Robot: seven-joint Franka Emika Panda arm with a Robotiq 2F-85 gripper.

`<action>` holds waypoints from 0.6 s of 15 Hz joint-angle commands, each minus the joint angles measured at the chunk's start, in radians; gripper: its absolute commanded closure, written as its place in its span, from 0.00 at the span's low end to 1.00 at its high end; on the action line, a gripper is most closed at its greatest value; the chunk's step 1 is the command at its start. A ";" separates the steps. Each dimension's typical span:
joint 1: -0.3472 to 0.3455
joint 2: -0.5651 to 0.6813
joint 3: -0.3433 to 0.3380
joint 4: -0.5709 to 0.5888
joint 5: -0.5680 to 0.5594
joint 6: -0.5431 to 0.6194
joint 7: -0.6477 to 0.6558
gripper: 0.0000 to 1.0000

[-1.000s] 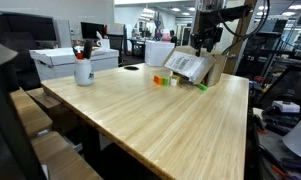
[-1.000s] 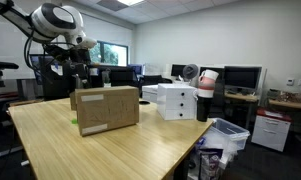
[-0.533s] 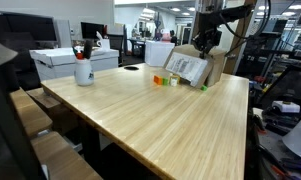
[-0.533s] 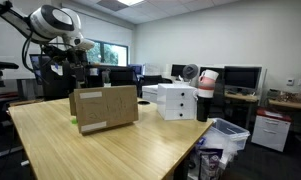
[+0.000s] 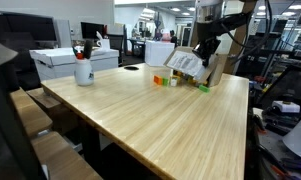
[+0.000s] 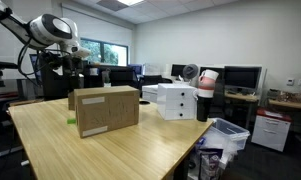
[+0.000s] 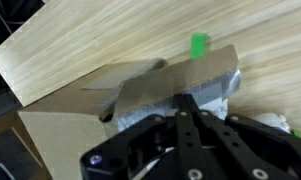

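The work in hand is centring on the cardboard box [image 5: 216, 70], which is sitting at the far end of the wooden worktop [image 5: 140, 120] and is showing in both exterior views. Its grey-lined flap [image 5: 185, 65] is leaning outward and open, so by my judgement the handling of that flap is only at its start, with the box neither closed nor moved from where it is sitting. The hand [image 5: 203, 47] is hanging just above the box's top edge, and in the wrist view the hand [image 7: 183, 100] is showing its fingers clenched, drawn fully together right at the rim of the flap [image 7: 180, 80]. Whether a sliver of cardboard is being pinched between them I cannot tell, since the dark fingers are hiding the contact. A small green block [image 7: 198, 45] is lying on the worktop just beyond the flap, apart from the hand. Further along the worktop a white mug of pens [image 5: 83, 68] is standing well apart from the box.
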State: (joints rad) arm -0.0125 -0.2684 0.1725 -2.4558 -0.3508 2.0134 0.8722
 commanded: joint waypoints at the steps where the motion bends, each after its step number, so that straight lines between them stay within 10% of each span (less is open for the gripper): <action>1: 0.018 0.016 -0.002 0.000 -0.001 -0.024 -0.013 0.96; 6: 0.032 0.023 -0.002 0.002 -0.003 -0.028 -0.011 0.97; 9: 0.045 -0.022 0.000 0.009 0.002 -0.027 -0.019 0.60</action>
State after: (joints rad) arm 0.0186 -0.2442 0.1726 -2.4502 -0.3508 2.0013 0.8722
